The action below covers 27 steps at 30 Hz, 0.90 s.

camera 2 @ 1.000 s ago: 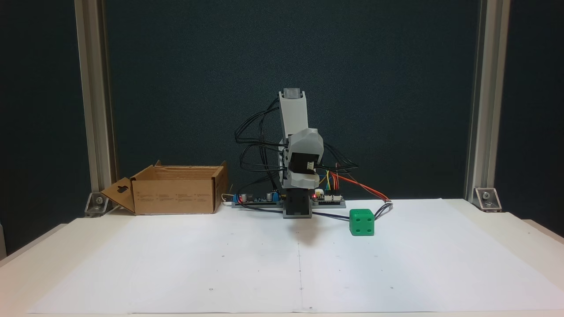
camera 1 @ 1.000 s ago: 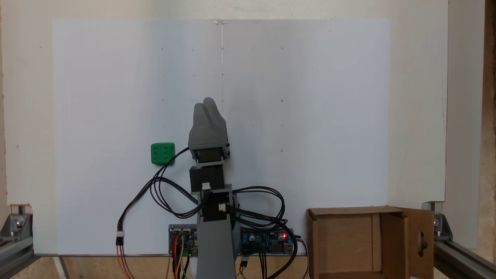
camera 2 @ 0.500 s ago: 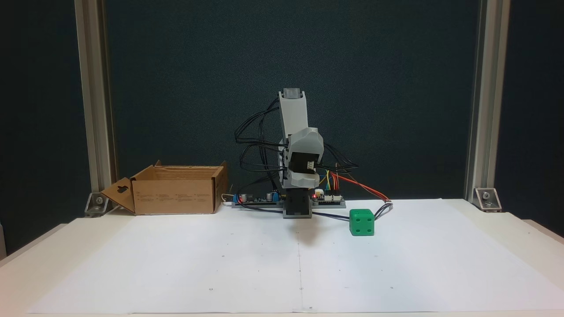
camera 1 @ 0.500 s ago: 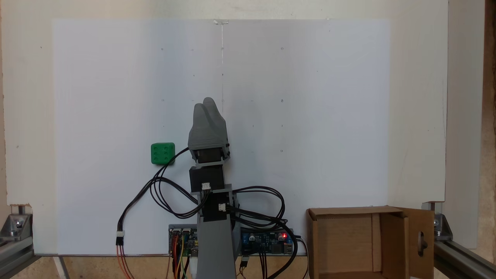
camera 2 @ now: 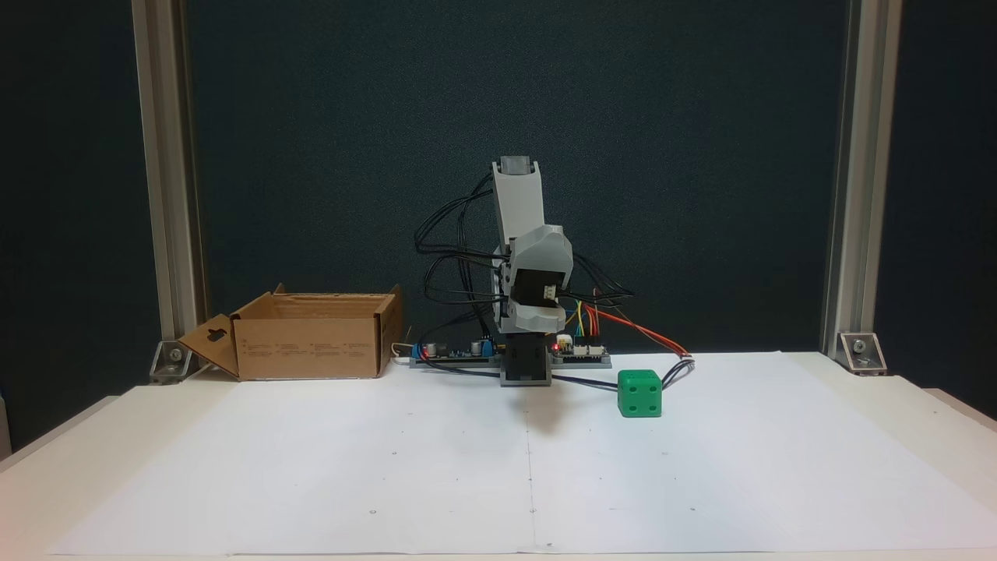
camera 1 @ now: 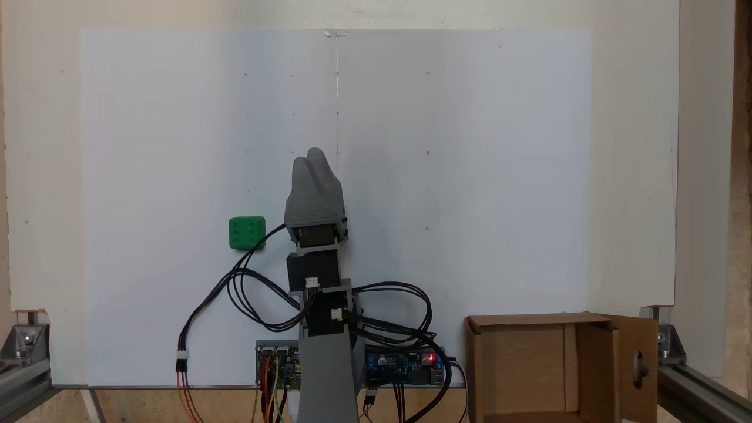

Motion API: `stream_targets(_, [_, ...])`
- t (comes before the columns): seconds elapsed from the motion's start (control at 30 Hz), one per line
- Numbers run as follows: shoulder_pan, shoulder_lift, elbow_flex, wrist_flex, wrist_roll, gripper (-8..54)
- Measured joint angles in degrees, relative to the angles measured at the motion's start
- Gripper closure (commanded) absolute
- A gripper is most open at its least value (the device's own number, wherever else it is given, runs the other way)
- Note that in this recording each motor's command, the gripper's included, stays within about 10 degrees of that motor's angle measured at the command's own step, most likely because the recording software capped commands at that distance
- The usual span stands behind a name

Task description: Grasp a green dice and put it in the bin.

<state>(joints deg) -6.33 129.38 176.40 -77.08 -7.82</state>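
Nothing of the task had been done, by my reading: the green dice [camera 1: 247,232] lay free on the white paper sheet [camera 1: 470,176], and grasp, carry and drop all remained.

From the fixed view looking down on the table, the gripper [camera 1: 312,155] pointed up the frame, its two grey jaws pressed together with the tips overlapping and nothing between them. The dice sat to the left of the gripper head, near it but apart, with one black cable [camera 1: 258,241] running close by its lower right corner; whether the cable touched it could not be told. The bin [camera 1: 531,370] stood at the lower right, well apart from the dice, open at the top and with nothing to be seen inside it, its flap with the oval cutout folded out to the right.

From the fixed view facing the arm across the table, the sides were reversed: the dice [camera 2: 639,393] rested on the sheet to the right of the arm's base, the bin [camera 2: 311,345] at the left rear. This view showed what the other could not, that the arm was folded upright with the gripper head raised off the table. It hid the jaw tips, however, and the bin's interior.
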Motion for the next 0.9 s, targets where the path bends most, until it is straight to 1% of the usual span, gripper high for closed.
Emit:
stream_targets(0.3, [0.0,0.0,0.0,0.0,0.0,0.7])
stream_targets(0.57, [4.0,0.0,0.0,1.1,0.0,1.1])
stream_targets(0.73, [5.9,0.0,-1.9,9.3,0.0,1.3])
stream_targets(0.8, [6.2,0.0,-3.0,15.5,0.0,3.3])
stream_targets(0.9, [6.6,0.0,-5.4,23.8,0.0,3.8])
